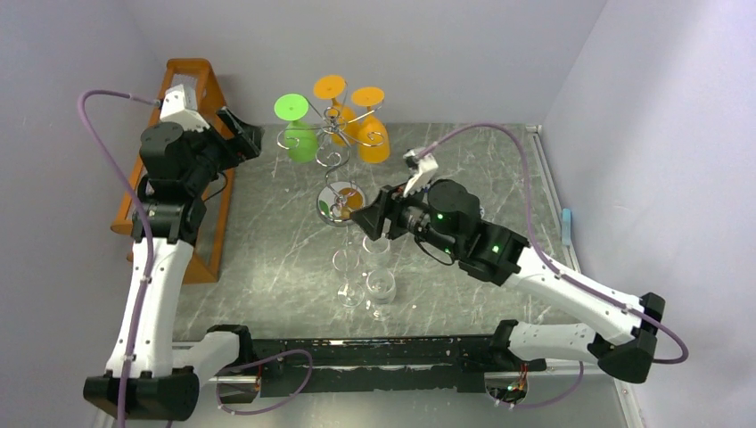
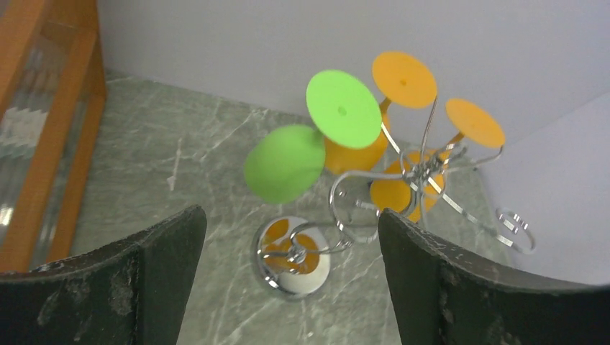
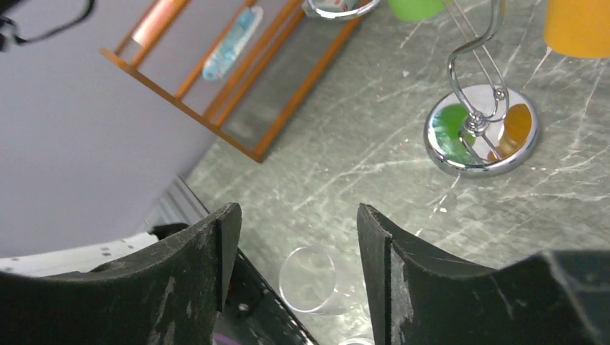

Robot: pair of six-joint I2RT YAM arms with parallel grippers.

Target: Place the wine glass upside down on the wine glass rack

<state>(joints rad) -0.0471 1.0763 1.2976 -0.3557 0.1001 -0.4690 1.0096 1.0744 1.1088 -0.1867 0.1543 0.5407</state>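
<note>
My right gripper [image 3: 296,215] had its fingers [image 3: 190,273] spread wide, with nothing pinched between them. Through the gap I looked down on a clear wine glass [image 3: 309,279] standing on the marble table [image 3: 374,165], its open mouth turned up towards the wrist camera. From overhead I made out a second clear glass [image 1: 381,285] close by. The group sat near the front of the table, just below the right gripper and apart from it.

My left gripper [image 2: 288,215] was likewise held wide apart and gripped nothing. It hung high at the far left, pointing across at the wine glass rack [image 1: 341,203].

The rack stood in the middle of the table, behind the clear glasses. Its curled hooks carried three coloured glasses upside down, feet up and bowls down: one green glass [image 2: 284,164] and two orange glasses [image 2: 403,79]. At least one hook on the right side was bare. The mirrored base [image 3: 480,131] showed green and orange reflections.

The wooden shelf [image 1: 189,65] leaned at the far left edge, beside the left arm. It held a few items I could not identify.
</note>
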